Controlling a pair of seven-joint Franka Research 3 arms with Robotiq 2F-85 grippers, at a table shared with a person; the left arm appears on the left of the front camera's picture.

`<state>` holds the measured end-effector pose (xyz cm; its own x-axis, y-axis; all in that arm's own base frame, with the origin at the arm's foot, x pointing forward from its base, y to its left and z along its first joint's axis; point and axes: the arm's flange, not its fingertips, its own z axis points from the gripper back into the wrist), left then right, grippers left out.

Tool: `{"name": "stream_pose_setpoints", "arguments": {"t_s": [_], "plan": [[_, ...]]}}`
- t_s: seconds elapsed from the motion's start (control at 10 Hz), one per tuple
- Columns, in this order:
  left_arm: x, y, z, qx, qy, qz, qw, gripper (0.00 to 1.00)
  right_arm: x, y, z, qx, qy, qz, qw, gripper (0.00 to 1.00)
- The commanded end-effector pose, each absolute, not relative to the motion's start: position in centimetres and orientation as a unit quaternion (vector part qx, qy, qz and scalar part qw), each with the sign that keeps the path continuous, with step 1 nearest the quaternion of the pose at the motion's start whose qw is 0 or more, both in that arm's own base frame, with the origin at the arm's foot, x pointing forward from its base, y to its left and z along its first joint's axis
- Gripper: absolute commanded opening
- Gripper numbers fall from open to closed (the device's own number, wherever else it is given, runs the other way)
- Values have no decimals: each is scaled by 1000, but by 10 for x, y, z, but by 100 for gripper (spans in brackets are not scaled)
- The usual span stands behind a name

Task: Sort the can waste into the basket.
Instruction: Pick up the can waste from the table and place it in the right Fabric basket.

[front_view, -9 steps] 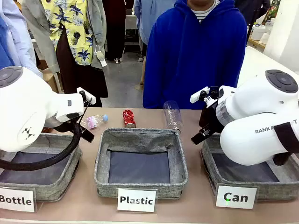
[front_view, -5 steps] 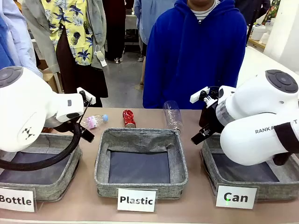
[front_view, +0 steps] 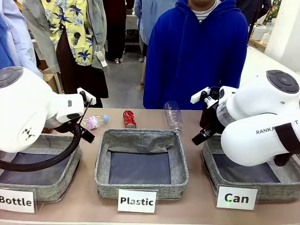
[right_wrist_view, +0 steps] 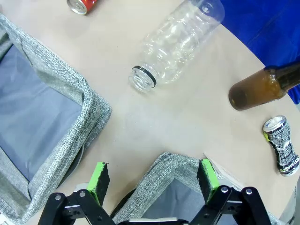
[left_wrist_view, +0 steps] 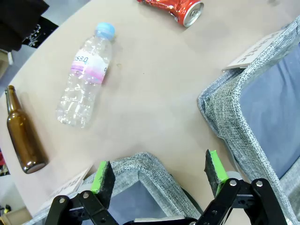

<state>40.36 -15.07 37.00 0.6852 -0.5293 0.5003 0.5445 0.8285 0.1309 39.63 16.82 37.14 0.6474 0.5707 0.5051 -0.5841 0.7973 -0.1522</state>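
Hovering with jaws spread wide and nothing between the green pads (right_wrist_view: 98, 180), the right claw (right_wrist_view: 152, 180) stands above the far left corner of the basket (right_wrist_view: 171, 164) labelled "Can". The nearest target is the black can (right_wrist_view: 281, 145), lying on the worktop (right_wrist_view: 154, 122) to the right of the claw, outside the basket's far rim and apart from it. Recommended procedure: swing the claw right until it is over the can, roll the wrist so the pads close across the narrow waist and not along the length, descend until the pads straddle the body, then close. A crushed can is light and likely to skid, so centre it before closing. Lift clear of the rim before travelling over the basket.

Obstruction: a brown bottle (right_wrist_view: 260, 89) lies near the black can, on its left side; keep the fingers off it. The red can (front_view: 129, 118) rests on the far strip of worktop, beyond the far left corner of the "Plastic" basket (front_view: 105, 185), between a small water bottle (front_view: 93, 122) on its left and a large clear bottle (front_view: 172, 116) on its right. The left claw (left_wrist_view: 159, 172), also open and empty, hangs over the far right corner of the "Bottle" basket (left_wrist_view: 140, 161) and appears better placed for that can. A person (front_view: 201, 56) in a blue top stands at the far edge
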Motion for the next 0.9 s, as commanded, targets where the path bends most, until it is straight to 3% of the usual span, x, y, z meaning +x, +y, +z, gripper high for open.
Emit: {"name": "stream_pose_setpoints", "arguments": {"t_s": [0.0, 0.3, 0.4, 0.6, 0.8], "plan": [[404, -151, 370, -14, -268, -292, 918, 100, 396, 168, 371, 13, -274, 318, 908, 100], [404, -151, 370, -14, -268, -292, 918, 100, 396, 168, 371, 12, -274, 318, 907, 100], [392, -167, 396, -56, -257, -323, 909, 100, 393, 173, 385, 13, -252, 328, 910, 100], [351, -240, 499, -82, -263, -302, 913, 100, 382, 179, 452, -54, -283, 208, 935, 100], [309, -248, 563, -152, -277, -290, 903, 100, 352, 158, 510, 1, -279, 144, 949, 100]]}}
